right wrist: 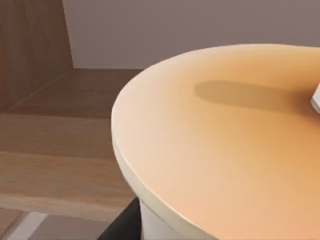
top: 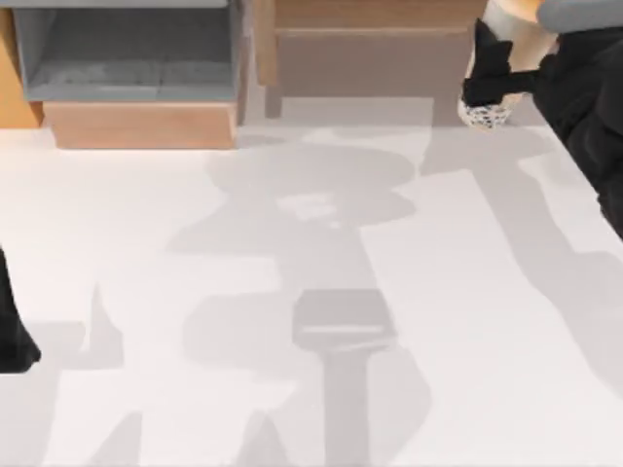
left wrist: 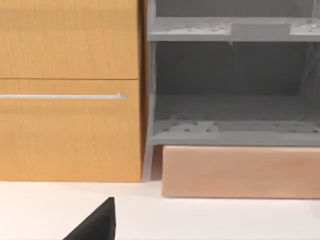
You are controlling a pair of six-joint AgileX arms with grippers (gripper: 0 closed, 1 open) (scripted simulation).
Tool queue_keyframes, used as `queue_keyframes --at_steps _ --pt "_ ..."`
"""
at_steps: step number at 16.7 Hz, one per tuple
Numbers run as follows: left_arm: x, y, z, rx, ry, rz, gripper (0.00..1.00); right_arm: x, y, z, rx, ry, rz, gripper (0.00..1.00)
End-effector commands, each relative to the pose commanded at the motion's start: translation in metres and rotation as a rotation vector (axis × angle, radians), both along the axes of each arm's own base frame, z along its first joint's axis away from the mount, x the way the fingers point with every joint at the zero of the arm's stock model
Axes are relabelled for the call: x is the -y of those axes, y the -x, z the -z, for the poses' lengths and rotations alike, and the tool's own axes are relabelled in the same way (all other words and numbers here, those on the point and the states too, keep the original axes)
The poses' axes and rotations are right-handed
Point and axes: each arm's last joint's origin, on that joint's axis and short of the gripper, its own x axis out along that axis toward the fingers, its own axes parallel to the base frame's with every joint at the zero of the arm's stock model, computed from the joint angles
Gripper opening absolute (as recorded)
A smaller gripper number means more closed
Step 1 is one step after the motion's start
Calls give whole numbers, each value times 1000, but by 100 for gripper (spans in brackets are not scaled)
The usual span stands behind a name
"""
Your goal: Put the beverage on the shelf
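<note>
Up at the shelf (top: 370, 58) edge, right gripper (top: 487, 73) grasps the beverage (top: 501, 58).

1 beverage (top: 496, 58), 1 shelf (top: 370, 44), 1 grey-lined box (top: 136, 58), 2 arms.

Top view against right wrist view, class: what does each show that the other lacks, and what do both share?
Top view alone: the white table, the smaller grey-lined wooden box, the black right claw gripping the cup's speckled base, and the parked left arm at the left edge. Right wrist view alone: a close view of the cup's flat orange-cream lid. Shared: the clear cup of cream-beige beverage and the light-brown wooden shelf.
</note>
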Motion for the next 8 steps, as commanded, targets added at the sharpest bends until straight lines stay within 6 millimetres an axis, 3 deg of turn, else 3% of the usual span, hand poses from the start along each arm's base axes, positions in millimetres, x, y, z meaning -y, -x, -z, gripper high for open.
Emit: queue_keyframes --at_steps 4,8 --pt "0 0 0 0 0 0 100 -75 -6 -37 -35 -11 -40 0" --pt "0 0 0 0 0 0 100 -123 -18 -76 -57 4 23 0"
